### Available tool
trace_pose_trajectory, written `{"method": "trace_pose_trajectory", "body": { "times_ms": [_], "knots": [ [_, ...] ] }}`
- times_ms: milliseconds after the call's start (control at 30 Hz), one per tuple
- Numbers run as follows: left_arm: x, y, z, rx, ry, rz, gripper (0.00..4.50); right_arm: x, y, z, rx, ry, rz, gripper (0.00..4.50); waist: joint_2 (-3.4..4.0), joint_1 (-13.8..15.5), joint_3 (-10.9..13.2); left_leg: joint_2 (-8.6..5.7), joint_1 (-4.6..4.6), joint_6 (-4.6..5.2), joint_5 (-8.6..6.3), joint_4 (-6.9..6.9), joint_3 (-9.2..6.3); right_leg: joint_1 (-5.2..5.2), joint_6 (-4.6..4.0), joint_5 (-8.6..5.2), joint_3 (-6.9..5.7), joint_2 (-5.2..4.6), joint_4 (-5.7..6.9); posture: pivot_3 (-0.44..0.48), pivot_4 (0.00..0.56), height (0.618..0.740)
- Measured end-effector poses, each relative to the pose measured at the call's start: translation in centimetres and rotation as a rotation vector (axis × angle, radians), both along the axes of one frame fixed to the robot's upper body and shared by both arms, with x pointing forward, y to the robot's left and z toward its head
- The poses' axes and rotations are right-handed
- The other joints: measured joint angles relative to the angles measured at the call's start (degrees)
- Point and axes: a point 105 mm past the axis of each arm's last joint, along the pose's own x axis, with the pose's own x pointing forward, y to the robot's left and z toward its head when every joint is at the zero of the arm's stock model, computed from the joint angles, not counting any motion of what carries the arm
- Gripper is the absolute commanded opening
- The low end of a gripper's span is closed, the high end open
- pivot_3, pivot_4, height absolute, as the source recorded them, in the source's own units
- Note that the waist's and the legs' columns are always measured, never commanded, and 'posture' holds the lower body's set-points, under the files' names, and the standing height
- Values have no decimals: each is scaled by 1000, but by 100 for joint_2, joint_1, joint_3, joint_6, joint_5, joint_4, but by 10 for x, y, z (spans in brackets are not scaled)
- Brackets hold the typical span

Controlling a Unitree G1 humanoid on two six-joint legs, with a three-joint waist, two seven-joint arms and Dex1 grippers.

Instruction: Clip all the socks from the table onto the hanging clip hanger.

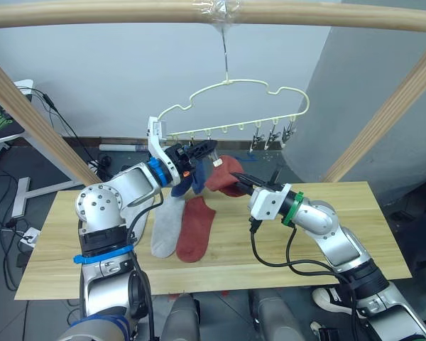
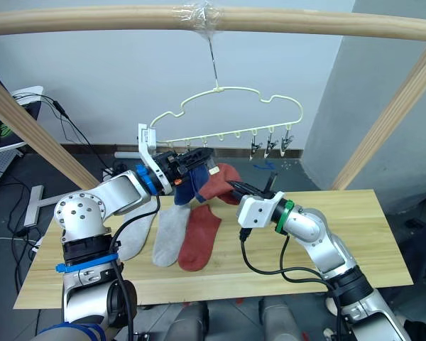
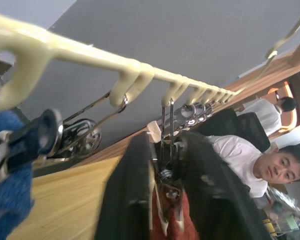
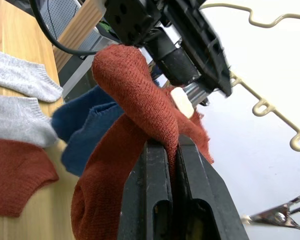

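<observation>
Socks lie and hang in several places here. In the left eye view we see a light grey sock (image 1: pixel 167 226) and a rust red sock (image 1: pixel 197 228) flat side by side on the pale wooden worktop (image 1: pixel 355 213), with a second grey sock (image 1: pixel 137 213) partly hidden behind the left arm. Above them, the pale-yellow clip hanger (image 1: pixel 231 106) hangs by its hook from a thick wooden beam (image 1: pixel 92 14), its metal clips in a row along the bottom bar. Blue socks (image 1: pixel 192 179) hang under the hanger's left end. Our left gripper (image 1: pixel 202 150) is raised to the row of clips, and our right gripper (image 1: pixel 243 179) holds a second rust red sock (image 1: pixel 224 176) up just beside it. In the right eye view we see the same layout. In the left wrist view, the left fingers (image 3: pixel 125 200) are clenched around a metal clip (image 3: pixel 166 145) under the hanger bar, with red fabric between them low down and blue fabric at one edge; a person sits in the background. In the right wrist view, the right fingers (image 4: pixel 155 200) are pressed together, grasping the red sock, which folds over their tips and touches the left gripper beyond.
</observation>
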Motion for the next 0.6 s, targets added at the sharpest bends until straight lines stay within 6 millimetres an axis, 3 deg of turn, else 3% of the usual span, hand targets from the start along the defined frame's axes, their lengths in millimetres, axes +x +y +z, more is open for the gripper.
{"method": "trace_pose_trajectory", "body": {
  "times_ms": [233,433,600],
  "knots": [
    [-7,0,2,-18,-5,-29,4430,6,-2,-8,5,40,-27,0,0,41,0,0,0,0,0,-1,0,0,-1,0,0,0,0,15,226,740],
    [-36,18,-5,65,20,-60,4484,22,-4,-18,72,131,-98,0,0,38,0,2,1,0,0,-3,-4,-4,-3,-1,0,0,6,62,213,740],
    [-56,32,-9,187,21,-35,4500,28,0,-13,140,169,-101,1434,-2,149,-1,1,1,-1,0,-1,-4,0,-4,0,-1,-2,3,98,202,740]
  ]
}}
